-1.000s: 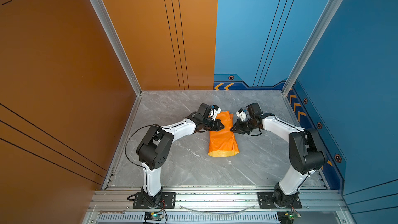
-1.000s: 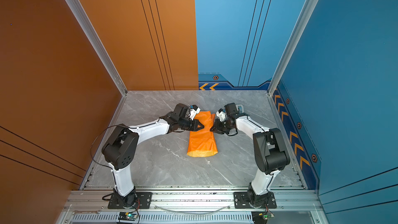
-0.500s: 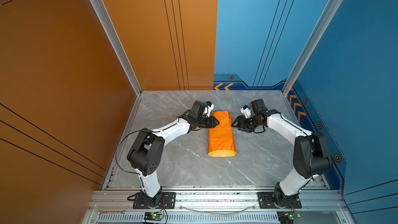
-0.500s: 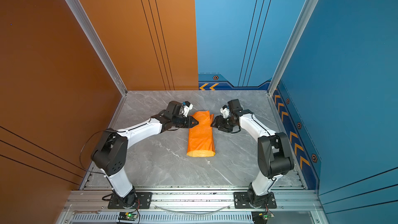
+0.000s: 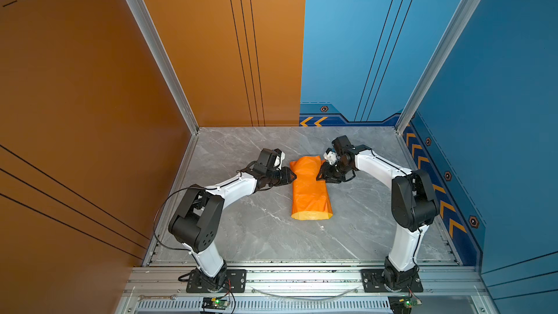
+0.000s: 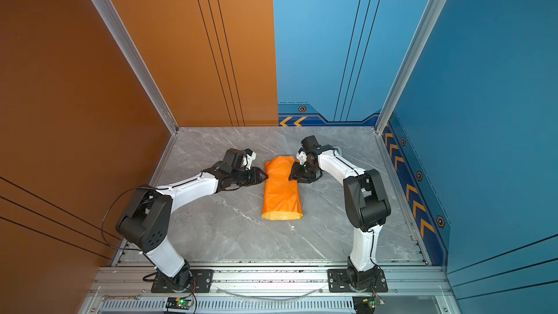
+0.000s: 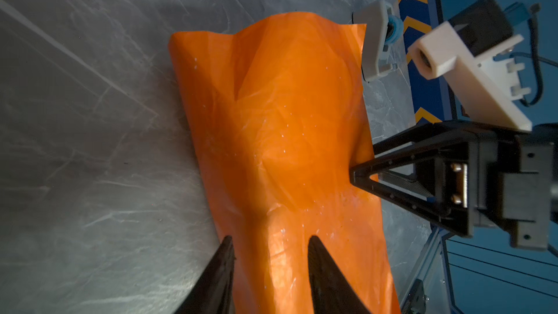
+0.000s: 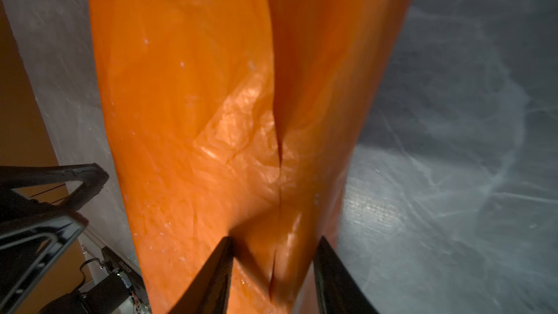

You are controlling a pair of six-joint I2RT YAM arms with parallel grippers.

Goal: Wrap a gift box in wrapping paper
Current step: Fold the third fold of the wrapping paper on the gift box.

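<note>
Just one crinkly glossy orange wrapping paper sheet (image 5: 309,188), folded into a loose sleeve in the middle of the grey marble tabletop (image 5: 256,231); navy gift box hidden, presumably inside. Looks light, floppy, slippery, easily torn, so best pinched at the side folds. Two grippers: left gripper (image 7: 270,262) and right gripper (image 8: 274,255), both parted, straddling paper ridges. One white tape dispenser (image 7: 374,40) nearby.

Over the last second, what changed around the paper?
Both grippers opened off the far end of the wrapping paper, pulled outward, then only the right one came back in. The left gripper and the right gripper now sit at its sides, jaws apart over the paper. The far end has spread wider. Its near end and the table are unchanged.
</note>
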